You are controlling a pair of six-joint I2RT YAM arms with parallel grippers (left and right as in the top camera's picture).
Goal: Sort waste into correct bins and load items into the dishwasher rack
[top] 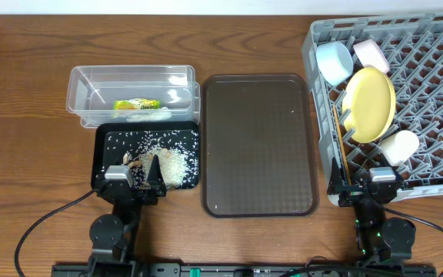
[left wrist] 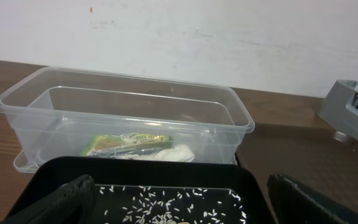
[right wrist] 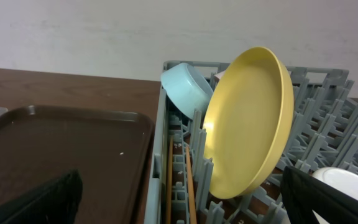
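The grey dishwasher rack (top: 429, 92) at the right holds the yellow plate (top: 370, 103) on edge, the light blue bowl (top: 334, 61), a small pale cup (top: 371, 54), a white bowl (top: 400, 146) and the chopsticks (top: 339, 146) along its left side. The clear tub (top: 133, 94) holds the green-yellow wrapper (top: 137, 105). The black tray-bin (top: 148, 156) holds white rice scraps (top: 171, 163). My left gripper (top: 133, 178) is open and empty over the black bin's near edge (left wrist: 179, 202). My right gripper (top: 368, 185) is open and empty at the rack's near left corner (right wrist: 179, 199).
A large brown serving tray (top: 258, 145) lies between the bins and the rack. The wooden table (top: 29, 115) extends to the left. A white wall stands behind the table in both wrist views.
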